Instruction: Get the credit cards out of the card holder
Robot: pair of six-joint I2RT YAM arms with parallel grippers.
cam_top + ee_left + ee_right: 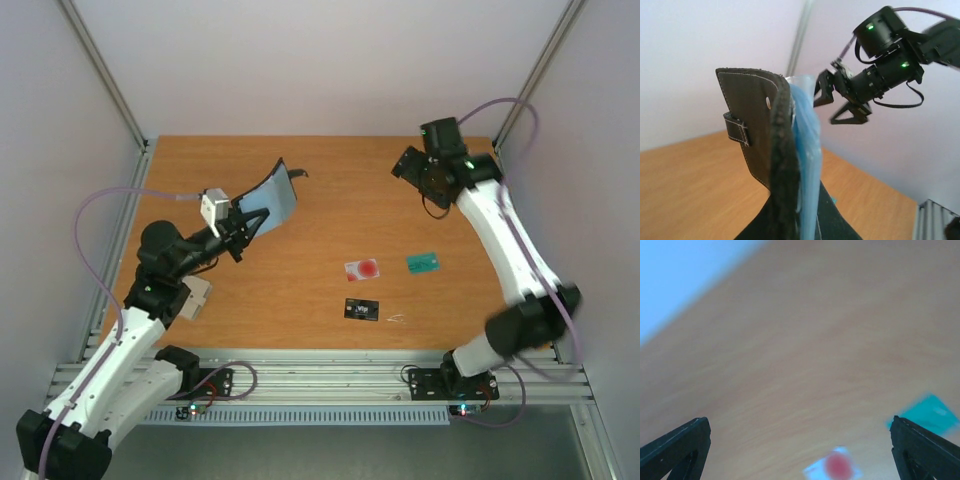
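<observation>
3 credit cards lie out on the surface, right of its middle and nearer the near edge: a whitish card with a red spot (362, 268), a teal card (424, 262) just to its right, and a black card (362, 310) nearer the near edge. The card holder (272, 195) hangs in the air over the left half, toward the far edge, with the left fingers (242, 224) clamped on its lower end. Its black flap and pale blue lining stand open above them.

The right fingers (927, 450) are spread wide and hold nothing. They are up near the far right corner, well apart from the holder and from all 3 cards. Whether any card remains in the pockets cannot be told.

The main risk is the one-ended grip. If a card sits tight, a pull from the right fingers could twist the holder or drag it out of the clamp. The lining is soft and bulges, so the right fingers might pinch it and not a card. A card released from this height could slide toward an edge of the surface
</observation>
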